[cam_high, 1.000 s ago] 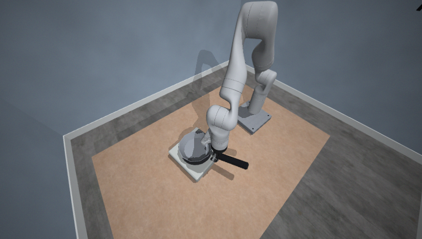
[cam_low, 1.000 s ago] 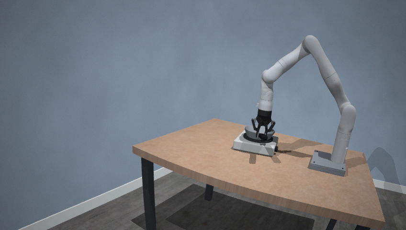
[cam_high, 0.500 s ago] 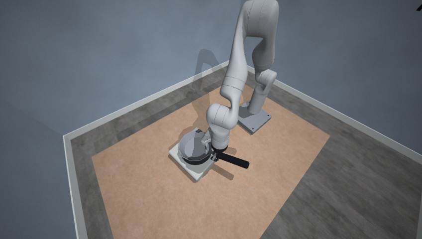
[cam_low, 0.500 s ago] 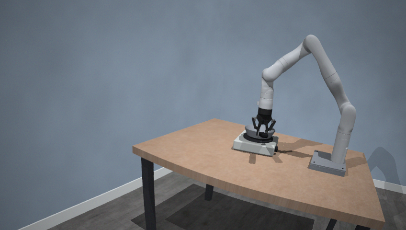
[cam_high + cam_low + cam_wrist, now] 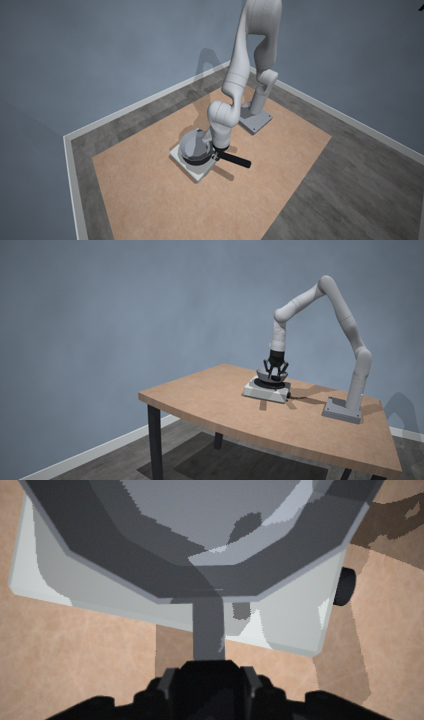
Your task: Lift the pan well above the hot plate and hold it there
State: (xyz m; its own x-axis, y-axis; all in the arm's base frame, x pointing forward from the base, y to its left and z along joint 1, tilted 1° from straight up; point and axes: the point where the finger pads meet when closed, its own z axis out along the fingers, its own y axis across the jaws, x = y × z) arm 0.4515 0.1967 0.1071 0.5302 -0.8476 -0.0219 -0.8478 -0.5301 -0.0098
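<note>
A grey pan (image 5: 194,148) with a long black handle (image 5: 235,160) hangs just above the white hot plate (image 5: 192,167) in the middle of the table. In the exterior view the pan (image 5: 272,374) sits a little above the plate's black burner (image 5: 272,385). My gripper (image 5: 215,155) points straight down and is shut on the handle close to the pan's rim. The wrist view shows the pan (image 5: 210,530), the grey neck of its handle (image 5: 207,630) running into my gripper (image 5: 210,684), and the hot plate (image 5: 280,625) below.
The hot plate has a black knob (image 5: 344,586) on its side. My arm's grey base (image 5: 341,411) is bolted to the table's far right part. The wooden table (image 5: 238,418) stands on dark legs over a grey floor.
</note>
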